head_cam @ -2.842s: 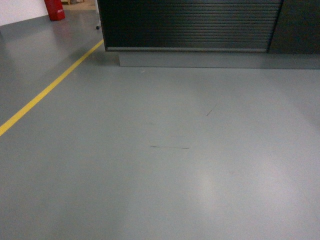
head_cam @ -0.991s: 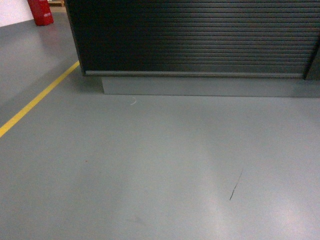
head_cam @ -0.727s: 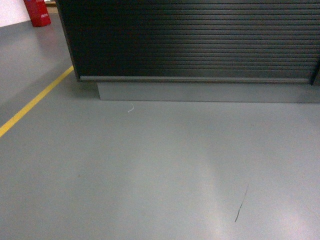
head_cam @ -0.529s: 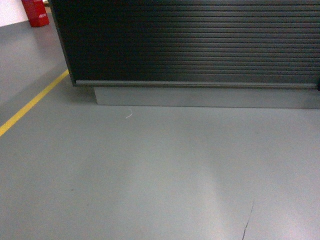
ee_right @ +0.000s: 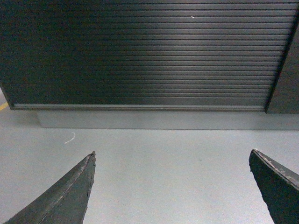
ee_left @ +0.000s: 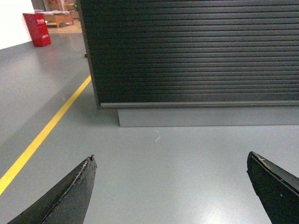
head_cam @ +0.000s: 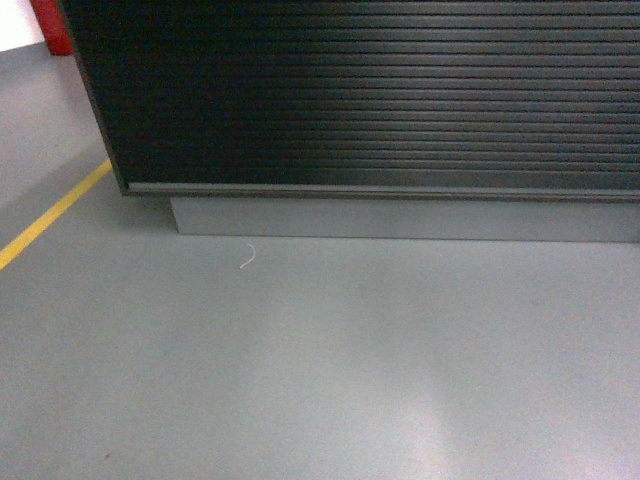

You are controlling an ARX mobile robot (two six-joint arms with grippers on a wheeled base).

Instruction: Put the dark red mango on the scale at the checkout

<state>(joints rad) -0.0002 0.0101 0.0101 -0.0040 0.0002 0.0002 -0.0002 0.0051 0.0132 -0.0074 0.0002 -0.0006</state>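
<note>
The checkout [head_cam: 380,100] fills the top of the head view: a dark counter with a horizontally ribbed front above a grey plinth [head_cam: 400,218]. It also shows in the left wrist view as checkout [ee_left: 196,51] and in the right wrist view as checkout [ee_right: 140,56]. My left gripper [ee_left: 170,158] is open over bare floor, with nothing between its fingers. My right gripper [ee_right: 172,156] is open too, and it holds nothing. The dark red mango and the scale are out of view. Neither gripper appears in the head view.
Grey floor [head_cam: 320,380] lies between me and the counter, with a small white scrap [head_cam: 247,258] near the plinth. A yellow line [head_cam: 50,215] runs along the left. A red box [ee_left: 37,29] stands far back left.
The counter has grown larger and shifted lower in the head view, so I have come closer to it. The dark floor scratch has dropped out of the bottom edge.
</note>
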